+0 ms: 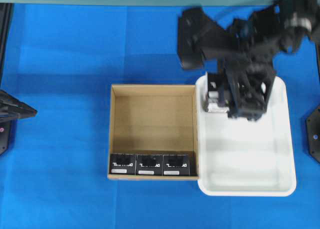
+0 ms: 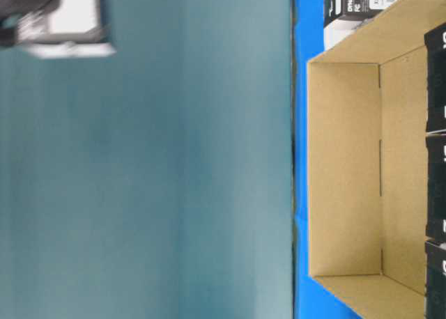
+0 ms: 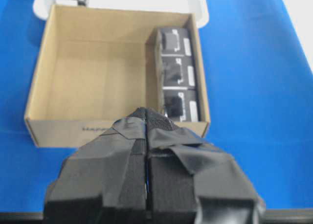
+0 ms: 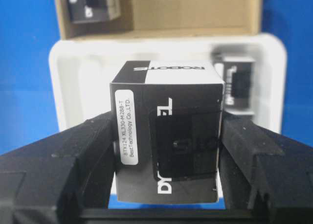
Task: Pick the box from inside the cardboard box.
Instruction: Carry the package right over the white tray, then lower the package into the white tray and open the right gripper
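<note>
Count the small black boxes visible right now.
5. Three stand abreast inside the cardboard carton: left box, middle box, right box. A fourth box rests in the white tray. The fifth box is clamped in the right gripper. The arm may hide more.

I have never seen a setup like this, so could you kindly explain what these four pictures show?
It is a two-armed robot at a blue table. One picture looks down from above, one sits at table level, turned sideways, and two come from cameras on the wrists. The brown cardboard box holds three small black boxes in a row along one wall. Beside it lies a white tray with another black box in it. The right pincer grips one black box above the tray. The left pincer is shut and holds nothing.
</note>
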